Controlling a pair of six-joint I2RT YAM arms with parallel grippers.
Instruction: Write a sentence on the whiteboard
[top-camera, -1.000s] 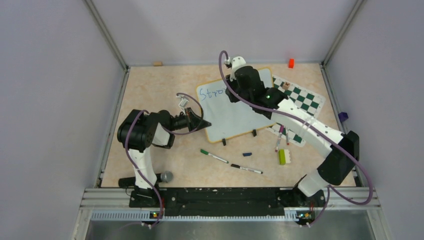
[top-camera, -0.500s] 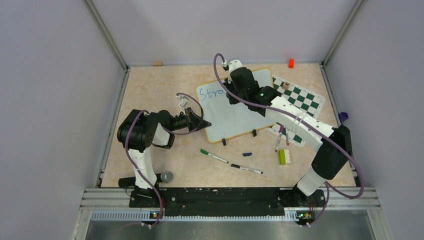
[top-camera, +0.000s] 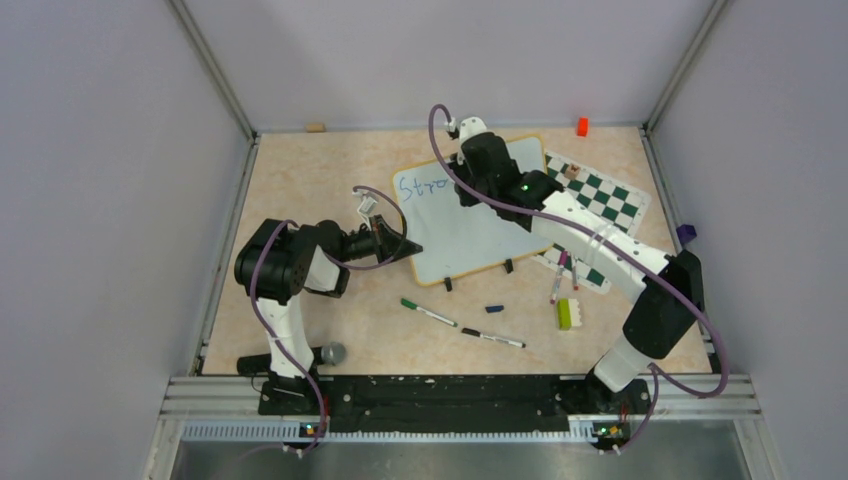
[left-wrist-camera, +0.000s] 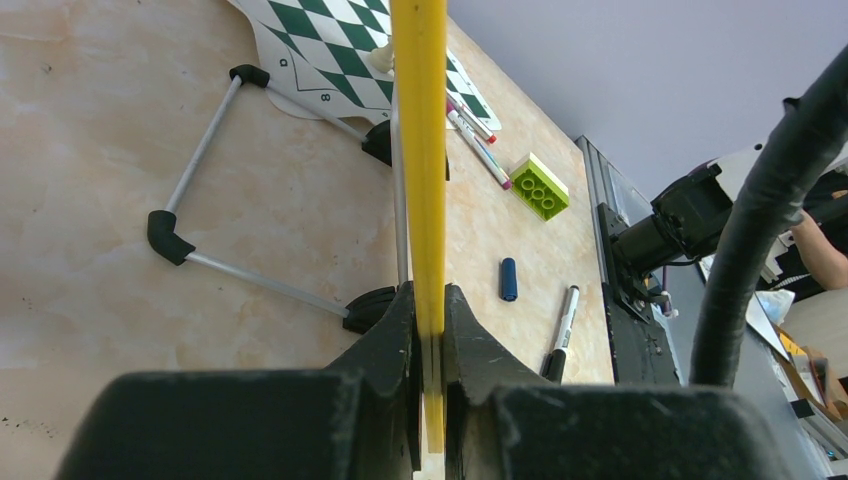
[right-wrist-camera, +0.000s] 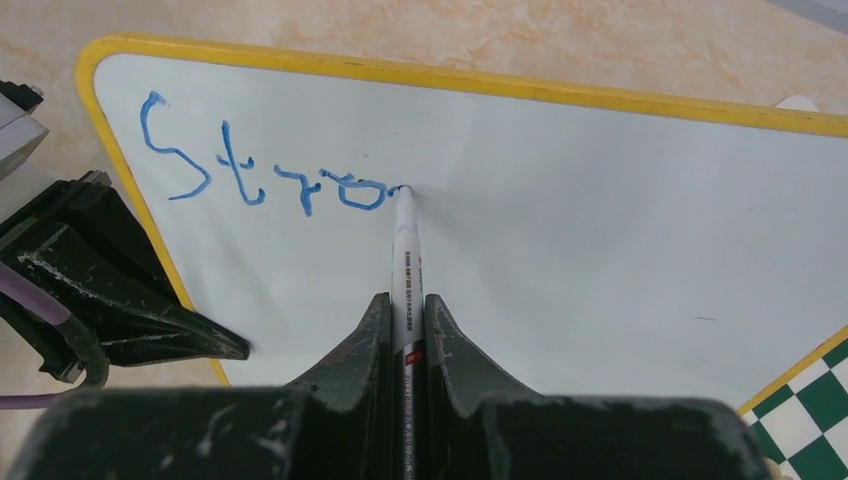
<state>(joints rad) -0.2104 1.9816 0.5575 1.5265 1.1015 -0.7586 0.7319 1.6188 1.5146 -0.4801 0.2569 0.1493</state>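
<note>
**Top external view.** The whiteboard (top-camera: 465, 240) stands at the centre of the tabletop (top-camera: 310, 180), toward the far side. Its right corner overlaps a green-and-white chessboard (top-camera: 605, 200). The sentence (top-camera: 421, 186) reads only "Stro", in blue, at the board's far left corner. The left pincer (top-camera: 408, 247) meets the board's left edge. The right arm (top-camera: 600, 250) reaches across the board from the near right, its wrist over the lettering; its fingers appear to be hidden under the wrist in this view. Near of the board lie a green marker (top-camera: 428, 312) and a black marker (top-camera: 493, 338), with a small dark cap (top-camera: 494, 309) between them. A green brick (top-camera: 565, 314) lies to their right.

**Left wrist view.** The board is seen edge-on. Its yellow rim rises upright between the two fingers, and the left pincer is clenched on that rim. A wire stand (left-wrist-camera: 200, 160) with black corner feet rests on the tabletop to the left of the rim.

**Right wrist view.** The right pincer (right-wrist-camera: 405, 305) is clenched on a white marker (right-wrist-camera: 404, 250). The marker tip touches the board surface just right of the "o"
</note>
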